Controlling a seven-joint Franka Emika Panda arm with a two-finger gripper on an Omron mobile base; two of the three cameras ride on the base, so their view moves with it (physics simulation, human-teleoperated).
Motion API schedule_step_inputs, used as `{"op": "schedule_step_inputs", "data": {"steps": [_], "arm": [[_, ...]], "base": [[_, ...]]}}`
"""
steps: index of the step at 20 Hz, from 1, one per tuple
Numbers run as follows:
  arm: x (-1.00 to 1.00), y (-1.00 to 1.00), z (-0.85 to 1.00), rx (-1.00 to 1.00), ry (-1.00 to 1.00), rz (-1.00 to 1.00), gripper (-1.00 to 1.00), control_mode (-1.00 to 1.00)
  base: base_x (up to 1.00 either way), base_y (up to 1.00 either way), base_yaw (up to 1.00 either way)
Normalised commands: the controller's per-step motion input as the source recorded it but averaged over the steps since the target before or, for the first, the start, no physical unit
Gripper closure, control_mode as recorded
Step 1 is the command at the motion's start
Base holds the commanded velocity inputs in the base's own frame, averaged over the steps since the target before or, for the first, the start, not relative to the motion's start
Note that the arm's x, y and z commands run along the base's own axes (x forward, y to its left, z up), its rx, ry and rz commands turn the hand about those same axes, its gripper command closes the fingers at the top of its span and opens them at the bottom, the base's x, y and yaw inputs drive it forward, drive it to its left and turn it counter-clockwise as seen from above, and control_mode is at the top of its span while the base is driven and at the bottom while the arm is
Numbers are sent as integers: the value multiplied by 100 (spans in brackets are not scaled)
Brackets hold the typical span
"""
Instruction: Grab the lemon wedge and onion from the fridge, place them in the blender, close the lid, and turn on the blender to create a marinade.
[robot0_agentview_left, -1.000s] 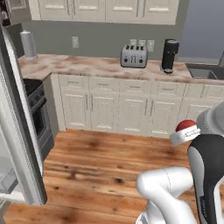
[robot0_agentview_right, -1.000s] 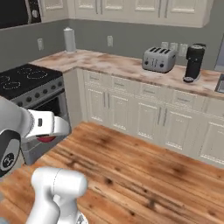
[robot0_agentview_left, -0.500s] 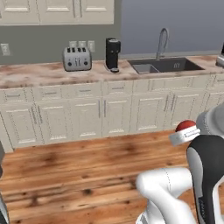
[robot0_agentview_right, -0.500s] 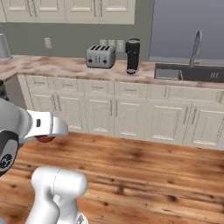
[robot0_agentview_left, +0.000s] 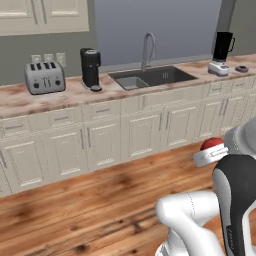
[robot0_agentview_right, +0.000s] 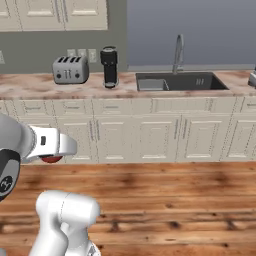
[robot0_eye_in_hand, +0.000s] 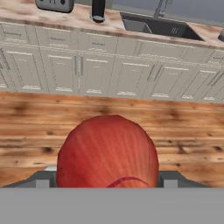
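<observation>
Holding a round red onion (robot0_eye_in_hand: 107, 151) between wide-set jaws, the two-finger gripper (robot0_eye_in_hand: 107, 178) hangs above the wooden plank floor (robot0_eye_in_hand: 183, 127). Far ahead of it on the marbled counter (robot0_agentview_left: 60, 97), beyond the steel sink (robot0_agentview_left: 152, 76), stands the black-jugged blender on its white base (robot0_agentview_left: 221, 54), a small dark grey lid (robot0_agentview_left: 242, 69) just beside it.

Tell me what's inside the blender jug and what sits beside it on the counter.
The blender stands on the counter right of the sink, its top open. The lid lies on the counter beside it, to its right. The jug is black and far off, so its contents cannot be seen.
</observation>
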Motion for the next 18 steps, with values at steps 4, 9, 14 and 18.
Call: {"op": "schedule_step_inputs", "data": {"steps": [4, 9, 14, 18], "arm": [[0, 0, 0, 0, 0, 0, 100, 100], [0, 0, 0, 0, 0, 0, 100, 100], [0, 0, 0, 0, 0, 0, 100, 100], [0, 0, 0, 0, 0, 0, 100, 100]], "base": [[67, 0, -42], [95, 0, -44], [100, 0, -37], [100, -20, -30]]}}
